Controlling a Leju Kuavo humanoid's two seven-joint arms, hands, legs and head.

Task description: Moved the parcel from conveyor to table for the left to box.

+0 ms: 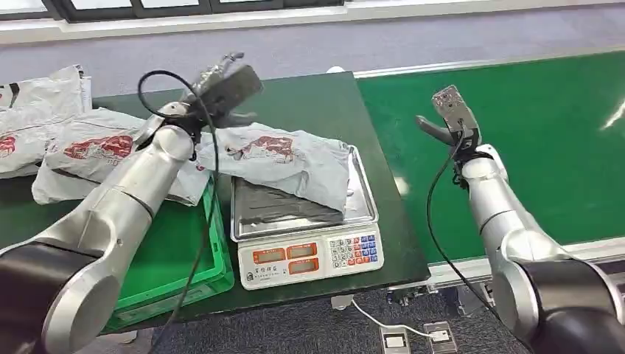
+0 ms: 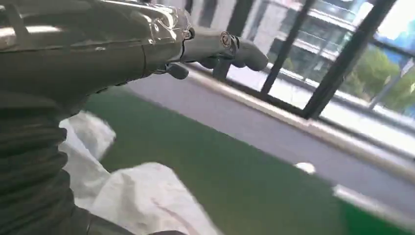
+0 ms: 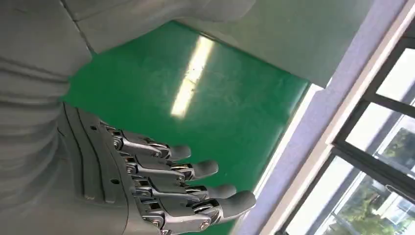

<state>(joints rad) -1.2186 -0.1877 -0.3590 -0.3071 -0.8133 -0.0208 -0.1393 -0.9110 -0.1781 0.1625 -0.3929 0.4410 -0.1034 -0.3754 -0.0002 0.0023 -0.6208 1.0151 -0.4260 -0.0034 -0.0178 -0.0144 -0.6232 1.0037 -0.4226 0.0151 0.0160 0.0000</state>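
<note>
The grey parcel [image 1: 284, 158], printed with a red design whose lettering is too small to read, lies on the steel pan of a scale [image 1: 309, 254] on the dark table [image 1: 383, 214]; the scale's front carries orange displays and a coloured keypad. The left hand [image 1: 221, 92] hovers above the parcel's far left end with fingers extended, holding nothing; the right hand [image 1: 449, 118] hangs over the green conveyor [image 1: 545, 140], fingers spread and empty. More printed bags [image 1: 88, 151] rest over a green crate [image 1: 184, 258].
</note>
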